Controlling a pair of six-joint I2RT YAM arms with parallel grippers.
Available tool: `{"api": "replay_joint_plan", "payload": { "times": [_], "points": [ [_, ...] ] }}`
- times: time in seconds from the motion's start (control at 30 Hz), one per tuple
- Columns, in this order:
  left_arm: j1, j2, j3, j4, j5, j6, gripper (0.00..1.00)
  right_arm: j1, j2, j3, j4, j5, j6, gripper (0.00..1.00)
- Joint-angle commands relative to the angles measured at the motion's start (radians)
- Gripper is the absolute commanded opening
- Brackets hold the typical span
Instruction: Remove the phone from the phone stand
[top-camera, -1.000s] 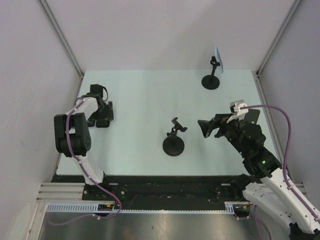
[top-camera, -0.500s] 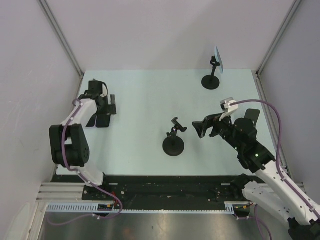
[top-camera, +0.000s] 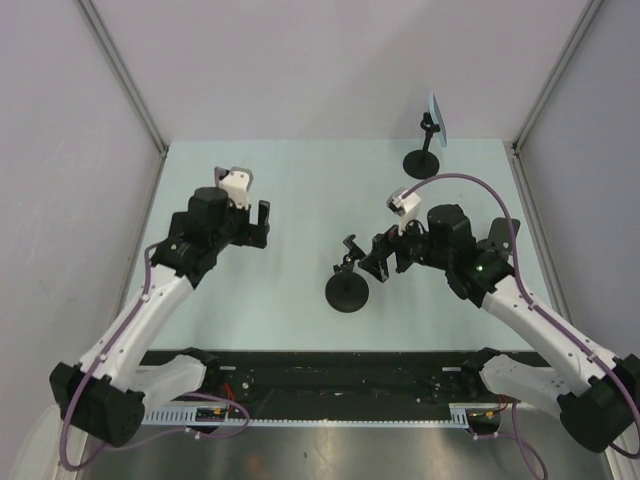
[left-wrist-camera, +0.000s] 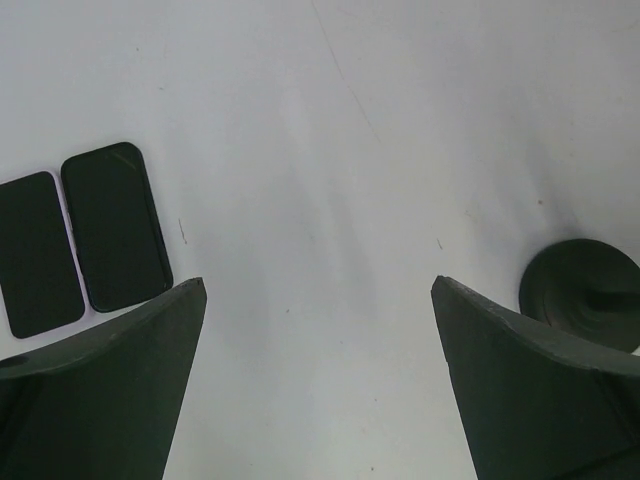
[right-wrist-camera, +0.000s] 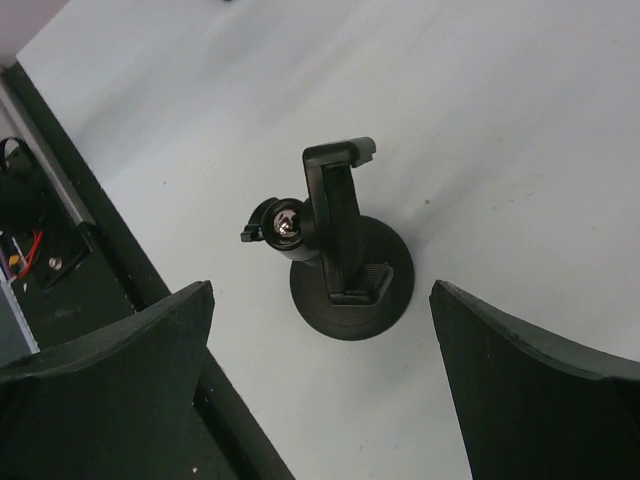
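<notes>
A light blue phone (top-camera: 436, 118) stands clamped in the black phone stand (top-camera: 421, 160) at the back right of the table. A second black stand (top-camera: 347, 282) near the middle is empty; it also shows in the right wrist view (right-wrist-camera: 345, 262). My right gripper (top-camera: 383, 257) hovers just right of and above this empty stand, open and empty (right-wrist-camera: 322, 288). My left gripper (top-camera: 258, 227) is open and empty over the left-centre of the table (left-wrist-camera: 318, 285). Both grippers are far from the blue phone.
Two black phones (left-wrist-camera: 115, 228) (left-wrist-camera: 38, 252) lie flat side by side on the table left of my left gripper. The empty stand's base (left-wrist-camera: 585, 308) shows at the right edge of the left wrist view. Grey walls enclose the table; a black rail (top-camera: 330, 375) runs along its near edge.
My left arm has swung from the far left edge toward the table's middle. My right gripper has moved left, up to the empty stand. Both stay open.
</notes>
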Motion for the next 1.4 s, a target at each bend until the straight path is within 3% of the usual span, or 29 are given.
{"api": "replay_joint_plan", "payload": {
  "times": [0.0, 0.27, 0.83, 1.03, 1.37],
  "points": [
    [-0.013, -0.153, -0.092, 0.083, 0.069, 0.065, 1.0, 0.005, 0.088, 0.056, 0.003, -0.095, -0.066, 0.95],
    [-0.013, -0.391, -0.281, 0.23, 0.052, 0.107, 1.0, 0.006, 0.2, 0.103, -0.024, -0.096, -0.146, 0.95],
    [-0.013, -0.399, -0.286, 0.242, 0.067, 0.099, 1.0, 0.16, 0.154, 0.143, -0.191, -0.141, -0.182, 0.88],
    [-0.013, -0.393, -0.289, 0.245, 0.07, 0.1, 1.0, 0.215, 0.137, 0.148, -0.174, -0.011, -0.161, 0.75],
    [-0.013, -0.393, -0.29, 0.242, 0.063, 0.099, 1.0, 0.362, 0.157, 0.148, -0.168, 0.38, -0.158, 0.54]
  ]
}}
